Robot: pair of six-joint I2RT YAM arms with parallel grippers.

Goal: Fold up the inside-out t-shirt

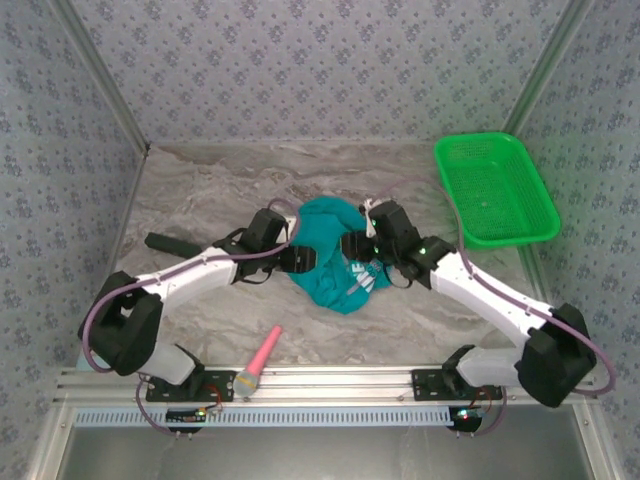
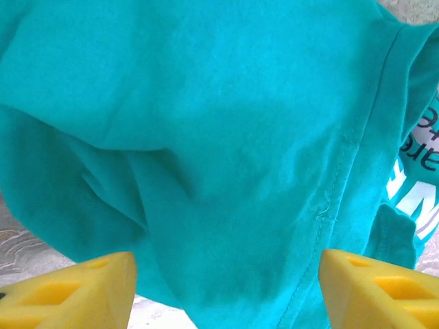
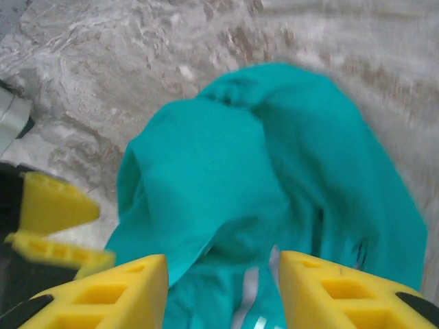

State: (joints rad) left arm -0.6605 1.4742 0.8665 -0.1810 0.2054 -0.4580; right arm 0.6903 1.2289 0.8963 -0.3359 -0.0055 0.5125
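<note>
The inside-out t-shirt (image 1: 335, 255) is teal and lies crumpled in a heap at the middle of the table, with some white print (image 1: 362, 280) showing near its front. My left gripper (image 1: 300, 258) is at the heap's left edge. In the left wrist view its yellow fingers (image 2: 82, 291) stand wide apart, and the t-shirt (image 2: 226, 137) and a seam bulge in front of them. My right gripper (image 1: 356, 246) is at the heap's right side. In the right wrist view it is open (image 3: 223, 295), with folds of the t-shirt (image 3: 226, 185) just ahead and nothing pinched.
A green plastic basket (image 1: 495, 188) sits at the back right. A pink and yellow stick-shaped object (image 1: 260, 360) lies near the front rail. A black object (image 1: 170, 243) lies at the left. The left gripper's yellow fingers (image 3: 51, 219) show at the left of the right wrist view.
</note>
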